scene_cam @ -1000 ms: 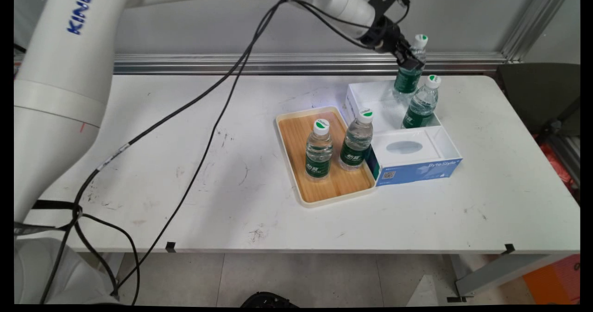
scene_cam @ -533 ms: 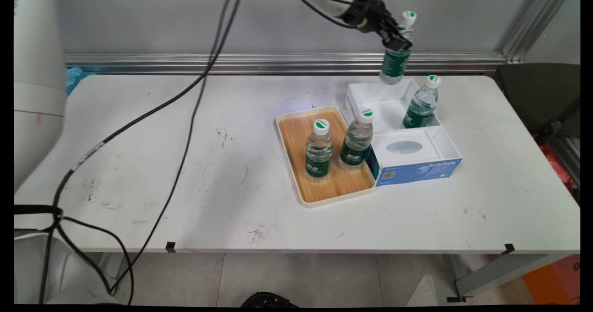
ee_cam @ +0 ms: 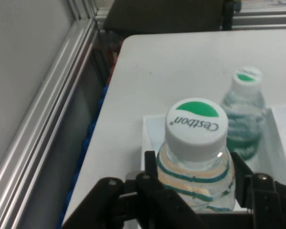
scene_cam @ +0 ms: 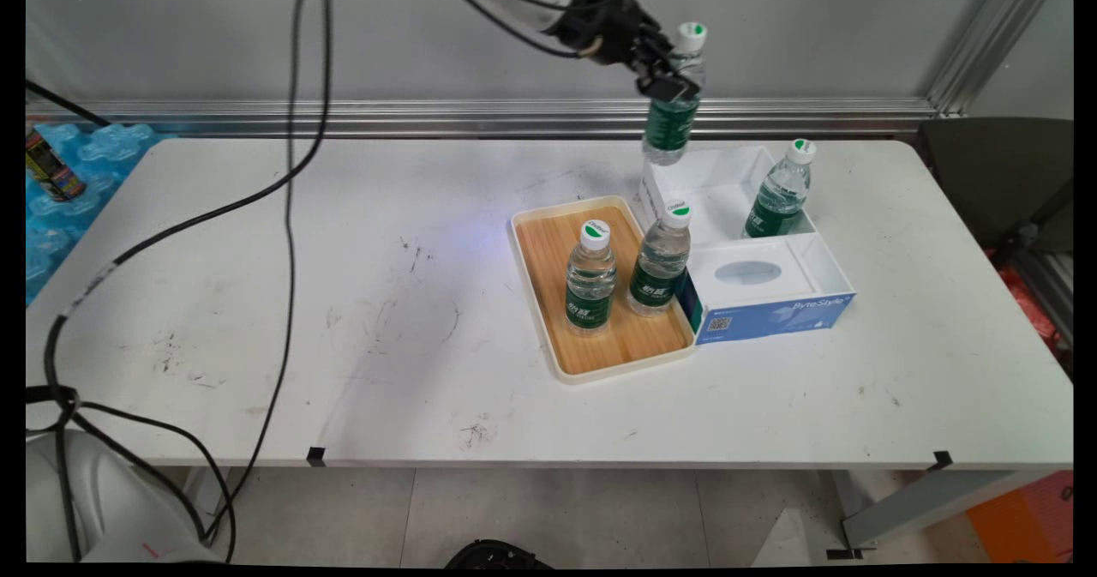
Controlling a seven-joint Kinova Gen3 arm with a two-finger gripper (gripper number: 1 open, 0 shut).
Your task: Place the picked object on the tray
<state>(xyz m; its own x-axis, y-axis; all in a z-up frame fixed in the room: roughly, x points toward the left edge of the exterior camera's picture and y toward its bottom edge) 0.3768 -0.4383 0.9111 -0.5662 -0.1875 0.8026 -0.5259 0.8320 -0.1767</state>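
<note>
The tool [scene_cam: 669, 88] was clamped on the shoulder of a water bottle [scene_cam: 670, 123], holding it in the air above the far left corner of the white box [scene_cam: 728, 184], clear of the surface [scene_cam: 343, 303]. In the hand view its fingers [ee_cam: 150, 167] pressed both sides of the bottle just under the green-and-white cap. Another bottle [scene_cam: 778, 193] stood inside the box at about 4 o'clock from the held one. Two more bottles [scene_cam: 590, 281] stood on the wooden tray [scene_cam: 548, 260] at 7 o'clock, beside a blue tissue box [scene_cam: 771, 298].
</note>
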